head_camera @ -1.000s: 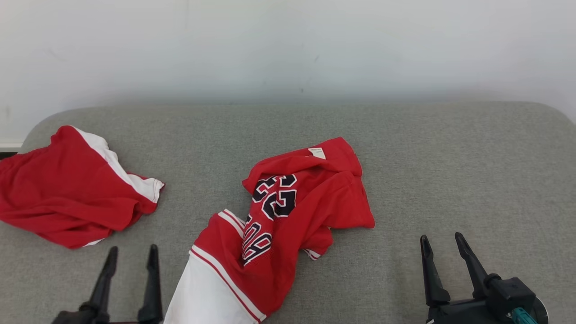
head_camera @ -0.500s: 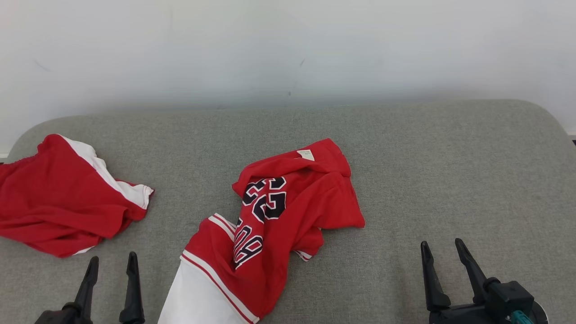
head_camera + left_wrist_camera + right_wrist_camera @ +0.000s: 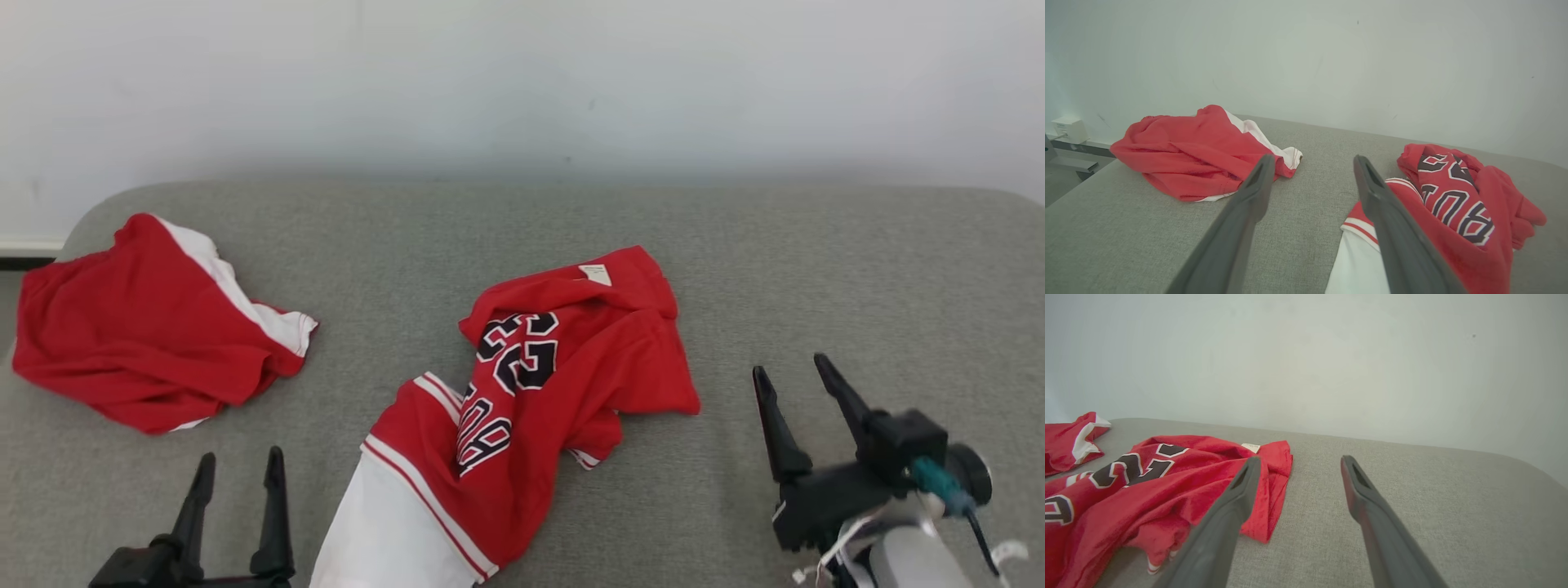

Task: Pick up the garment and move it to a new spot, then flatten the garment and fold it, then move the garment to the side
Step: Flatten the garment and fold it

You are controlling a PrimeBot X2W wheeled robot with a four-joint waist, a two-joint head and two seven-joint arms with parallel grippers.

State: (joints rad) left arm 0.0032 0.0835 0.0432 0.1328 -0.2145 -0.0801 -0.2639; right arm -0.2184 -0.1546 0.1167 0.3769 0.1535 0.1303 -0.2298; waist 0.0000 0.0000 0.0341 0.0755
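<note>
The whole head view has swung a little in the last second, so the robot's head or waist has turned and the clothes have not moved. Against that, the right pincer [image 3: 789, 365] has come up and forward with more of its wrist showing, while the left pincer [image 3: 241, 454] sits low much as before. Both have their fingers spread apart and empty. The garment [image 3: 563, 384], a crumpled red jersey with dark lettering, lies untouched in the middle of the grey padded bench [image 3: 857, 269]. I'd say the pick-up is only beginning, right arm leading. A second red garment [image 3: 139, 343] lies well apart to the left. The right wrist view shows the jersey's far corner and white label [image 3: 1250, 447] just beside its finger. The left wrist view instead shows the white panel [image 3: 1355, 265] at the near end and a small pale box [image 3: 1069, 127] by the wall.
</note>
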